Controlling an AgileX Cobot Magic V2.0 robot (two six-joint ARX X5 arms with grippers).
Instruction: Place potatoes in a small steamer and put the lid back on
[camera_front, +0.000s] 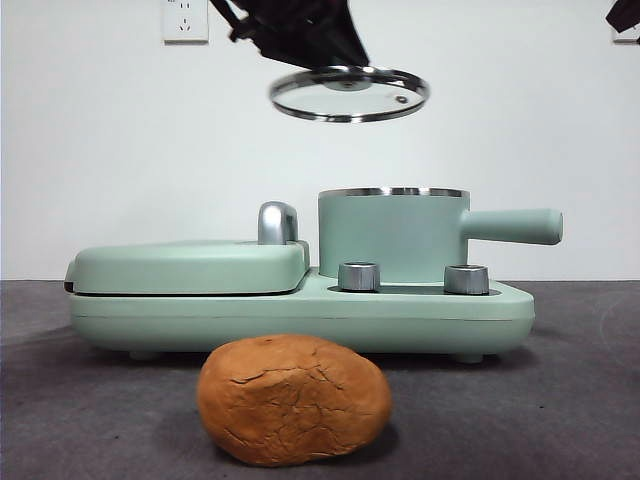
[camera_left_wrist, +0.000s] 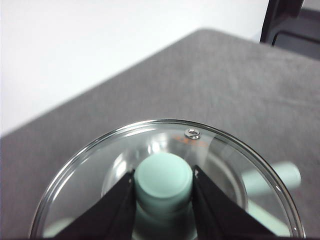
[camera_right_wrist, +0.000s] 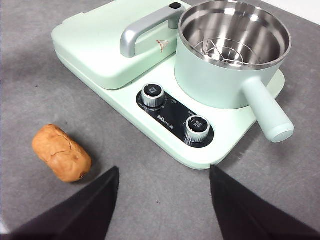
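Two jaws of the left gripper (camera_left_wrist: 163, 187) are clamping the green knob of the lid (camera_front: 349, 94), which is hanging in the air at the upper middle of the front view, tilted a little and well above the pot (camera_front: 392, 236). The right gripper (camera_right_wrist: 164, 200) is waiting with its jaws partly open and nothing between them, looking down on the cooker base (camera_right_wrist: 145, 120).

The pot (camera_right_wrist: 227, 55) is standing uncovered at the upper right of the right wrist view, with only a wire rack showing inside. The potato (camera_front: 293, 399) is lying on the grey table (camera_front: 580, 400) at the bottom middle of the front view, just in front of the base and not touching it.

By my reading, the lid is being carried off so the potato can go in. Doing this well means keeping the lid level, setting it down on bare table well away from the potato and the pot handle (camera_front: 512, 226), and releasing the knob only once the rim is resting flat, since glass will slide or ring if dropped.
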